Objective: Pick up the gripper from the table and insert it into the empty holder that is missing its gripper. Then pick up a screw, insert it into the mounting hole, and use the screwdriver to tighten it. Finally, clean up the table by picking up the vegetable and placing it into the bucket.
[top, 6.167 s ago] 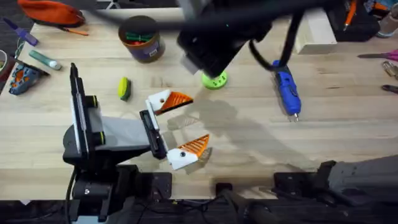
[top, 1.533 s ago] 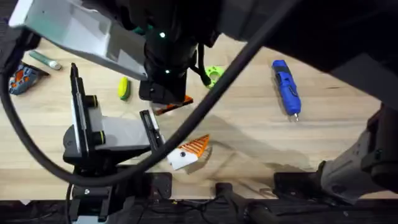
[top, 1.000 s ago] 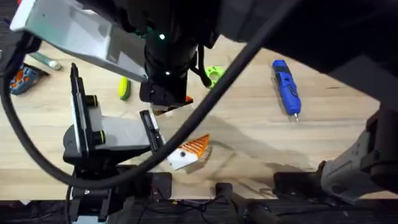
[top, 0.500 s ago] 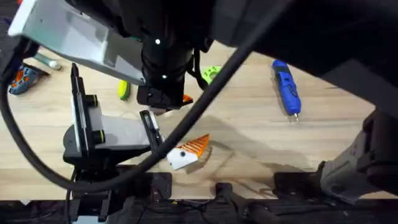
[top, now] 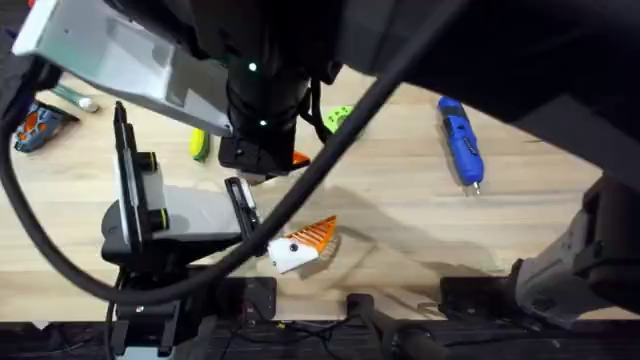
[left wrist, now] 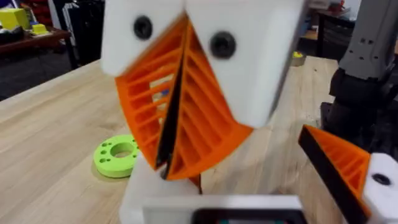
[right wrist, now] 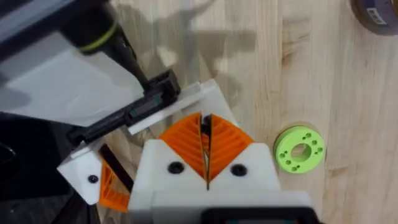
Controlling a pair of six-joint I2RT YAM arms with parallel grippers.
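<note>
My right gripper [top: 257,168] [right wrist: 206,124] [left wrist: 165,171] is shut, its orange pads pressed together right over the white holder [right wrist: 199,96] [left wrist: 149,194] on my left arm's far jaw. An orange sliver of the gripper [top: 298,158] peeks out beside it; whether anything is pinched I cannot tell. My left gripper [top: 290,200] lies open on the table, its near finger [top: 305,240] [left wrist: 345,168] orange on white. The blue screwdriver [top: 460,140] lies at the right. The vegetable [top: 198,145] is left of the arm. The bucket [right wrist: 376,12] shows by its label band. A screw is out of view.
A green disc with holes [top: 338,118] [left wrist: 117,158] [right wrist: 300,149] lies just behind the right gripper. Small tools and clutter [top: 35,120] sit at the far left. The right arm hangs large and dark across the middle and back of the table.
Six seconds ago the right arm hovered higher by the green disc; it has since come down onto the left arm's far jaw. Over the last second it only edged slightly backward.
</note>
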